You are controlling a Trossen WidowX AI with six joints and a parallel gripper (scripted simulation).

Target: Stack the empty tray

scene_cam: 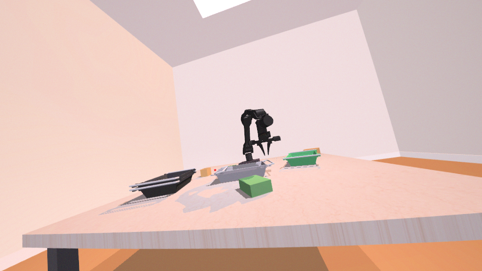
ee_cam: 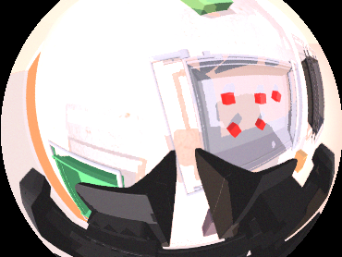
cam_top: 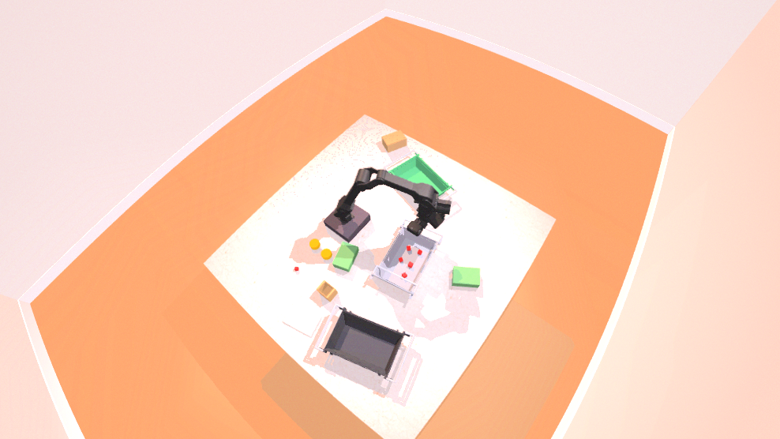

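The loaded tray [cam_top: 393, 251] [scene_cam: 241, 173] [ee_cam: 222, 150] is resting upright on the table [cam_top: 507, 218] [scene_cam: 371, 188] [ee_cam: 106, 55]. Its outward bar [cam_top: 425, 229] [scene_cam: 273, 164] [ee_cam: 167, 116] probably needs to be pushed from outside and beneath, then carried over in a smooth arc without being pinched. Pale grey walls are being shown around 5 red blocks [cam_top: 410, 264] [ee_cam: 228, 98]. Above that end, the hand [cam_top: 416, 226] [scene_cam: 266, 155] [ee_cam: 185, 153] is being held released, fingers slightly parted.

Bare, unfurnished-looking room, type indeterminate — plain pale walls, white skirting and an orange floor [cam_top: 490, 103] [scene_cam: 438, 164] surround a single table [cam_top: 507, 218] [scene_cam: 336, 232] bearing a robot arm [cam_top: 403, 184] [scene_cam: 247, 131].
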